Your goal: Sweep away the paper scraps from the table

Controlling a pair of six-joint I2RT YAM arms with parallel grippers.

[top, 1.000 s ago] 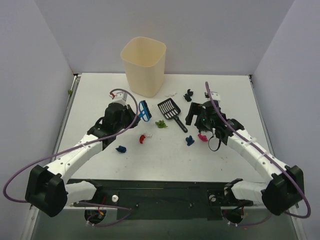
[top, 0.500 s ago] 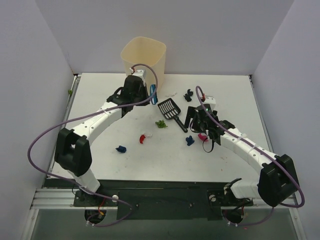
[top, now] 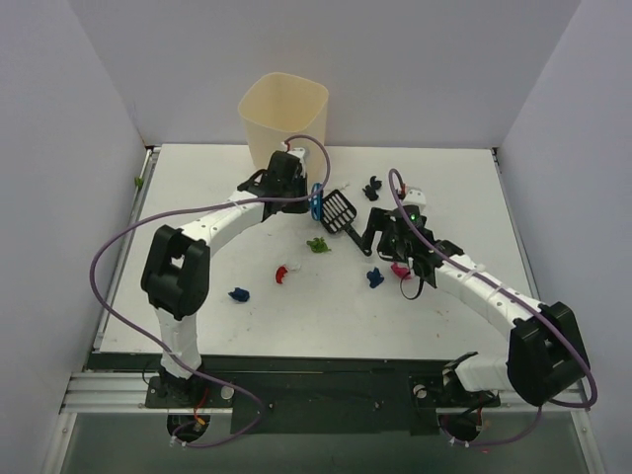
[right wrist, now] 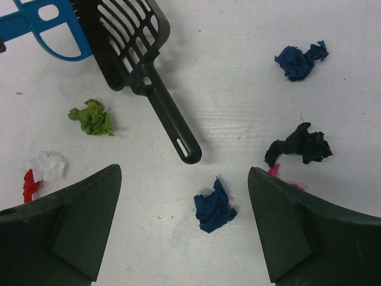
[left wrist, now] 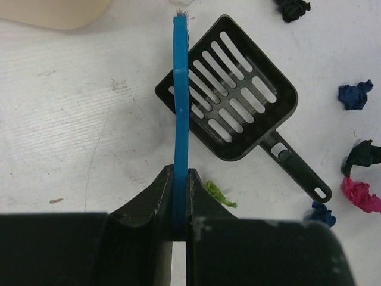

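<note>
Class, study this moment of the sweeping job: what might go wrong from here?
1. The scoop lies loose; the brush, clamped in the left gripper, may push it away rather than fill it.
2. The open right gripper hovers near the scoop's handle end and a dark blue scrap; closing could catch the scrap instead.
3. Anything small might drop through the scoop's slots.

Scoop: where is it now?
Top view: scoop lies flat on the table near centre; left gripper's blue brush at its left edge, green scrap just nearer the arms.
</note>
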